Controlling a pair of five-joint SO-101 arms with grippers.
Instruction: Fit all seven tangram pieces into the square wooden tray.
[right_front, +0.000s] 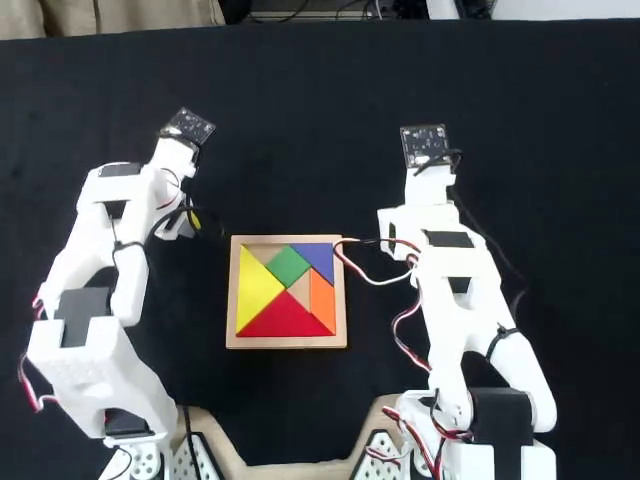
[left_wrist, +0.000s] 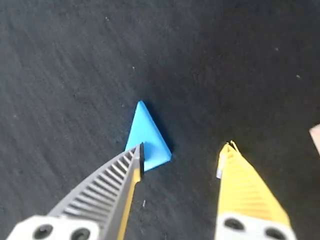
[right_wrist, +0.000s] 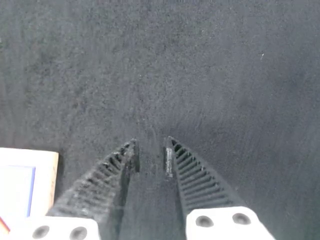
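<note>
The square wooden tray lies at the table's centre, holding yellow, red, green, blue and orange pieces, with wood-coloured patches between them. A light blue triangle lies flat on the black cloth to the left of the tray. My left gripper is open just over it, its grey fingertip at the triangle's edge and its yellow finger well apart. My right gripper hovers over bare cloth beside the tray's corner, a narrow gap between its fingers and nothing in it.
The table is covered in black cloth. The left arm stands left of the tray and the right arm right of it. A red-and-white cable loops beside the tray's right edge.
</note>
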